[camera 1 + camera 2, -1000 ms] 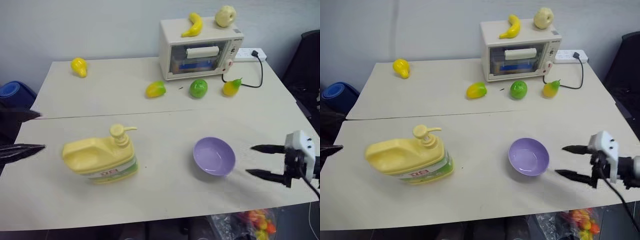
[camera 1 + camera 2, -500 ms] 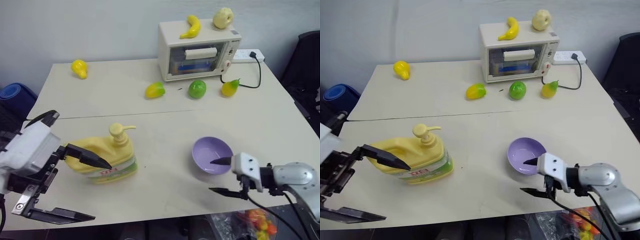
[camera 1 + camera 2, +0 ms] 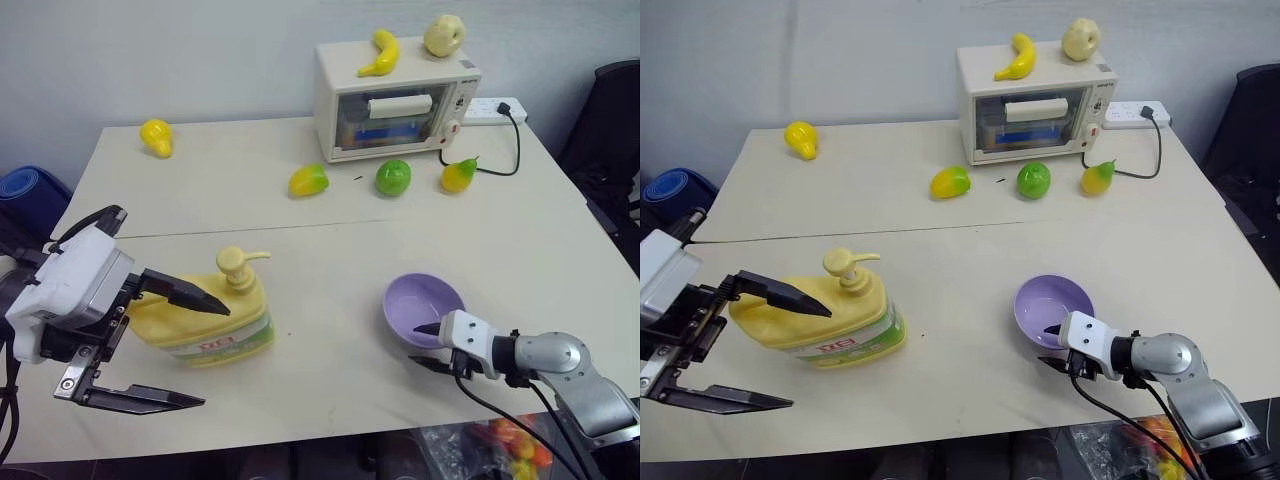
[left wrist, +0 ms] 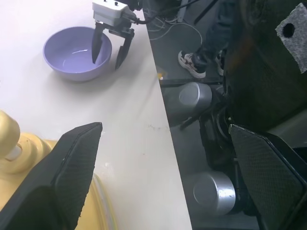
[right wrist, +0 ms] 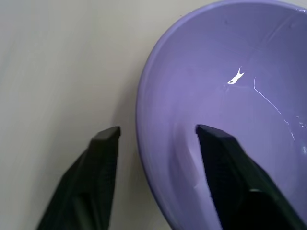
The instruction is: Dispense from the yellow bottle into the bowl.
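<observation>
While the right gripper [image 3: 1052, 346] straddles the near rim of the lavender bowl [image 3: 425, 305], one finger [image 5: 225, 177] sits inside the bowl and the other [image 5: 93, 177] outside over the table; the jaws are partly closed around the rim, but contact with the wall cannot be confirmed, so no grip is claimed. The left wrist view shows the same straddle from across the table.

Left gripper [image 3: 185, 350] is spread wide, released, holding nothing. Its upper finger [image 3: 185, 294] lies across the front of the yellow bottle [image 3: 815, 320]; its lower finger [image 3: 140, 400] hangs near the table's front edge, in front of the bottle.

Bottle stands upright near the front left of the table [image 3: 330, 250], pump top [image 3: 238, 265] up with the nozzle toward the bowl, label facing the front edge. Bowl sits near the front edge, right of centre, well apart from the bottle.

At the back right a toaster oven [image 3: 395, 98] carries a banana [image 3: 380, 50] and a pale apple [image 3: 443, 34]. Before it lie a mango [image 3: 308, 180], a green apple [image 3: 393, 177] and a yellow pear [image 3: 458, 175]; another yellow pear [image 3: 157, 135] sits at the back left corner.
</observation>
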Robot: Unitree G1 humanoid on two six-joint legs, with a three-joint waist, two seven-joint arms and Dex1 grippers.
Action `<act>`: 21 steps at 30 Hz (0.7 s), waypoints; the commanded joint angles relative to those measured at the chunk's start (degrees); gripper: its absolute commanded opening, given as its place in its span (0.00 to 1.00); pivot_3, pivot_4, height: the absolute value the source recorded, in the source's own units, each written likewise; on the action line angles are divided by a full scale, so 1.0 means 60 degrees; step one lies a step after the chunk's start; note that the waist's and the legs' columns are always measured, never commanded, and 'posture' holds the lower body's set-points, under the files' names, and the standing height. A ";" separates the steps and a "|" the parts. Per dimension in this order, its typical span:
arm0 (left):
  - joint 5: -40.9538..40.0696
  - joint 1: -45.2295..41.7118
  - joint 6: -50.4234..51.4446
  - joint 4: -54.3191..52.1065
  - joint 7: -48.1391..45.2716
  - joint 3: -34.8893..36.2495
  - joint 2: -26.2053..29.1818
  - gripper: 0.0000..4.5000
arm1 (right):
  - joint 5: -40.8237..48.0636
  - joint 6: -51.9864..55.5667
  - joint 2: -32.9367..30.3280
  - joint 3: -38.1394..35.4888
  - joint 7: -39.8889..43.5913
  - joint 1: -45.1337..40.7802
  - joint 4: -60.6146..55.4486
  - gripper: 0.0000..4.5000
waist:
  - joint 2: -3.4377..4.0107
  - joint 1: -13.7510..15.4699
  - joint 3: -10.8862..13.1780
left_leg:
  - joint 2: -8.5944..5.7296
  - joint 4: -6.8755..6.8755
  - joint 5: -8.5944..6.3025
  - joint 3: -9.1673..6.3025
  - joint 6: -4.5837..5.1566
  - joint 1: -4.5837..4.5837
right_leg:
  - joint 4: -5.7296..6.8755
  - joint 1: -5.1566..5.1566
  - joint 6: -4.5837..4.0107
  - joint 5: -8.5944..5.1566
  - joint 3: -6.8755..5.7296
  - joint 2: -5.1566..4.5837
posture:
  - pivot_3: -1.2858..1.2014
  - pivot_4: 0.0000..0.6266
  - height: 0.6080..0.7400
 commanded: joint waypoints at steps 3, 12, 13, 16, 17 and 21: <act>-0.0099 -0.0344 -0.0016 0.0158 0.0254 0.0045 -0.0050 1.00 | 0.0063 -0.0301 0.0024 -0.0005 0.0116 0.0025 -0.0069 0.08 | -0.0008 -0.0004 -0.0005 | 0.0000 0.0002 0.0000 0.0000 0.0000 -0.0001 | -0.0001 0.0003 0.0000 0.0000 0.0001 0.0000 | 0.52 0.24 1.00; -0.0158 -0.0842 0.0035 0.0533 0.0524 -0.0018 0.0018 1.00 | -0.0257 -0.0812 -0.0657 0.0064 0.0770 -0.0333 -0.0269 0.00 | -0.0029 0.0000 -0.0017 | 0.0009 0.0004 -0.0001 0.0000 -0.0002 0.0005 | 0.0003 0.0009 -0.0004 -0.0002 0.0001 0.0009 | 0.52 0.24 1.00; -0.0343 -0.1206 0.0106 0.0831 0.0672 -0.0048 0.0086 1.00 | -0.0239 -0.0875 -0.0836 0.0059 0.0988 -0.0581 -0.0365 0.00 | -0.0029 0.0000 -0.0017 | 0.0010 0.0004 -0.0001 -0.0002 -0.0002 0.0006 | 0.0003 0.0011 -0.0004 -0.0002 0.0000 0.0009 | 0.52 0.24 1.00; -0.0742 -0.2494 0.0284 0.1882 0.1152 -0.0345 0.0243 1.00 | -0.0122 -0.1075 -0.1278 0.0205 0.1785 -0.1612 -0.0573 0.00 | -0.0032 -0.0011 -0.0014 | 0.0010 0.0020 0.0000 -0.0003 -0.0002 0.0007 | 0.0009 0.0001 -0.0006 0.0001 0.0001 0.0010 | 0.52 0.24 1.00; -0.0745 -0.2983 0.0292 0.2291 0.1304 -0.0545 0.0278 1.00 | -0.0023 -0.1029 -0.1323 0.0331 0.2117 -0.2126 -0.0631 0.00 | -0.0030 -0.0036 -0.0013 | 0.0009 0.0025 -0.0001 -0.0002 -0.0002 0.0008 | 0.0016 0.0002 -0.0006 0.0001 0.0003 0.0010 | 0.52 0.24 1.00; -0.0571 -0.4667 0.0382 0.3612 0.1592 -0.1455 0.0271 1.00 | 0.0200 -0.0576 -0.0940 0.1032 0.3090 -0.4240 -0.0520 0.00 | -0.0028 -0.0169 -0.0013 | 0.0013 0.0025 0.0003 0.0001 -0.0008 0.0016 | 0.0026 -0.0005 -0.0007 0.0004 0.0002 0.0015 | 0.52 0.24 1.00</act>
